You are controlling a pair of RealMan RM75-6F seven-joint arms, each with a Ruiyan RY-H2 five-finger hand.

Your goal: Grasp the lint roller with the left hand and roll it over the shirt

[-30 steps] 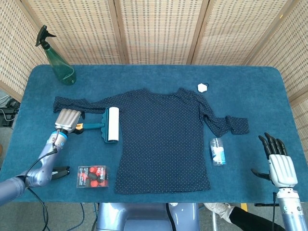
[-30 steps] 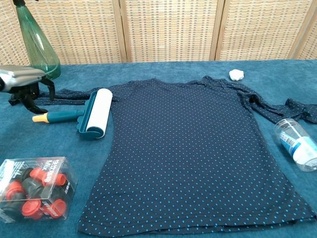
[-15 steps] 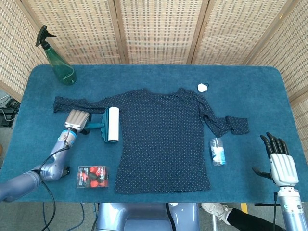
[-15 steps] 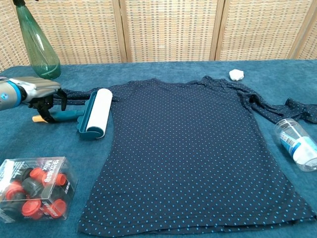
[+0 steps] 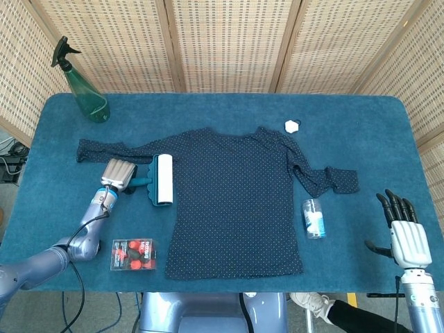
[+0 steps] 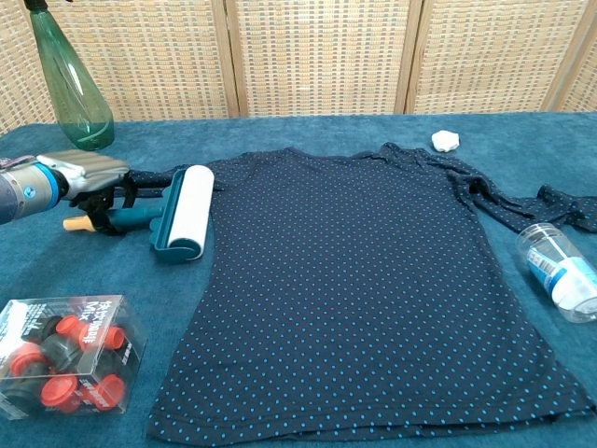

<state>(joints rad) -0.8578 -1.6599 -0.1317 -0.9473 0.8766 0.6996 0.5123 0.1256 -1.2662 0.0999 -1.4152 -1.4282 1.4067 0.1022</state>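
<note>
Grasp step: lint roller (image 6: 183, 213) handle is covered by left hand (image 6: 86, 171) beside shirt (image 6: 364, 280); closure cannot be told. Firm grip needed next.

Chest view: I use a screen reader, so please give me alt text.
The left hand rests over the lint roller handle beside a dotted navy shirt spread on a blue table; a green spray bottle stands behind.

A staged test station, lab-like: a blue-carpeted table (image 5: 229, 111) stands before woven screens (image 5: 222, 41), with loose cables (image 5: 10, 166) on the floor left of the table.
</note>
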